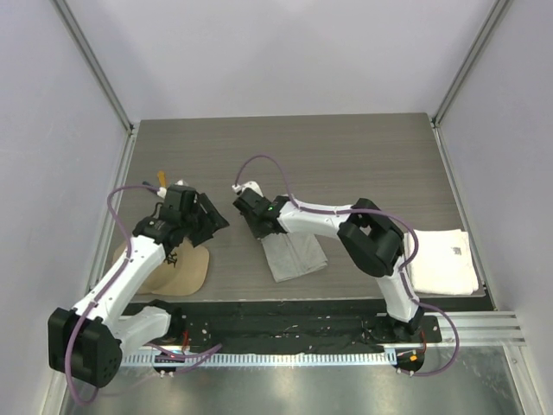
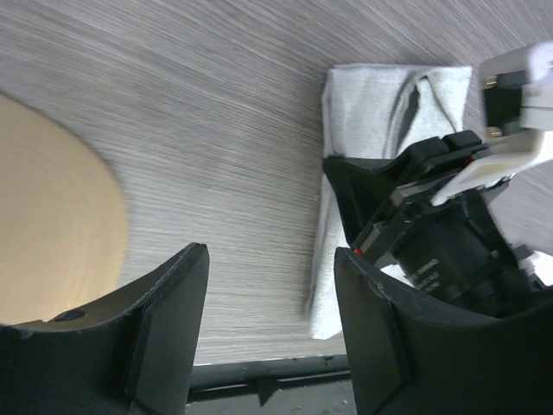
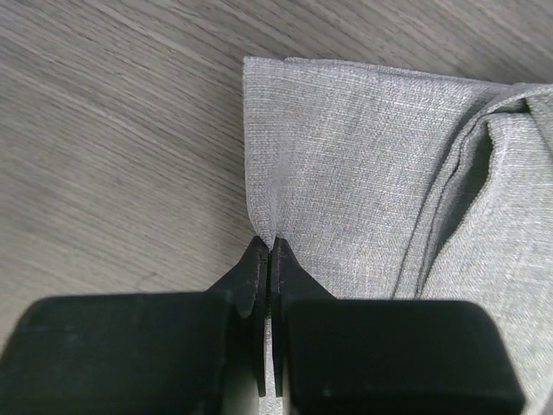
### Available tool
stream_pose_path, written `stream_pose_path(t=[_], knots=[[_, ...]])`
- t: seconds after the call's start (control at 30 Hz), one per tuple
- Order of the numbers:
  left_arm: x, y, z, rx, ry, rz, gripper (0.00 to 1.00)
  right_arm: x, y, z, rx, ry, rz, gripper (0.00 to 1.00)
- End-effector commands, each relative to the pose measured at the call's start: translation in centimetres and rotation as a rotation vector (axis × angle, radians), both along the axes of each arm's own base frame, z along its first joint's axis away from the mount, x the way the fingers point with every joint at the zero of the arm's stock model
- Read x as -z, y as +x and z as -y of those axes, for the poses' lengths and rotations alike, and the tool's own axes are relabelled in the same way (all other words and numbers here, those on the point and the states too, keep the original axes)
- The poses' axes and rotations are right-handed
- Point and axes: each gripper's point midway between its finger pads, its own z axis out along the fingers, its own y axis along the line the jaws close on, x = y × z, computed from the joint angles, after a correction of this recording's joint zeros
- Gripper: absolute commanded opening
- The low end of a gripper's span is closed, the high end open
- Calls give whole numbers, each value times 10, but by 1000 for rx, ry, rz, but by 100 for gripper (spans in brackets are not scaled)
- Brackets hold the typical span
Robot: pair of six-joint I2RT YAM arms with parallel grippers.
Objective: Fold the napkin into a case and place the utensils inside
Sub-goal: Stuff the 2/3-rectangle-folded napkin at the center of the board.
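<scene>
The napkin [image 1: 295, 256] lies folded into a narrow light grey strip on the table, right of centre. My right gripper [image 1: 262, 228] is at its far left end, shut on the folded edge. The right wrist view shows the jaws [image 3: 270, 240] pinching a ridge of the cloth [image 3: 363, 164]. My left gripper [image 1: 212, 221] hovers open to the left of the napkin with nothing between its fingers [image 2: 272, 328]. From the left wrist the napkin [image 2: 367, 112] shows beyond the right gripper [image 2: 432, 225]. Of the utensils only an orange-yellow tip [image 1: 161, 181] and a dark blue handle show behind the left arm.
A tan cap [image 1: 181, 270] lies under the left arm near the front edge, also seen as the tan cap [image 2: 52, 216] in the left wrist view. A thick white towel [image 1: 442, 259] sits at the right front. Grey walls enclose the table.
</scene>
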Motion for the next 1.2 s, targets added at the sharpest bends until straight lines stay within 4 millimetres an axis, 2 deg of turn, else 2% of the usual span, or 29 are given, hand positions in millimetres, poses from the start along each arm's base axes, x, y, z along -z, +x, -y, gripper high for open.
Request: stream_pose_path(t=[0.0, 0.03, 0.07, 0.23, 0.37, 0.47, 0.63, 0.8, 1.17], knots=[[0, 20, 26, 33, -132, 13, 66, 2, -7, 8, -27, 174, -141, 1], [0, 21, 34, 58, -168, 5, 67, -12, -3, 3, -39, 237, -136, 1], [0, 25, 37, 64, -186, 3, 67, -9, -8, 7, -47, 273, -186, 1], [21, 46, 63, 128, -267, -53, 70, -26, -1, 13, -44, 410, -234, 1], [21, 64, 85, 170, -375, -46, 73, -35, -2, 11, -61, 483, -265, 1], [26, 76, 93, 180, -381, -59, 75, -39, -3, 11, -62, 519, -284, 1], [38, 88, 104, 182, -402, -77, 75, -45, -2, 16, -49, 563, -286, 1], [61, 91, 111, 178, -376, -131, 75, -50, -1, 16, -51, 586, -286, 1], [76, 95, 116, 198, -297, -136, 67, -48, -1, 16, -56, 600, -318, 1]])
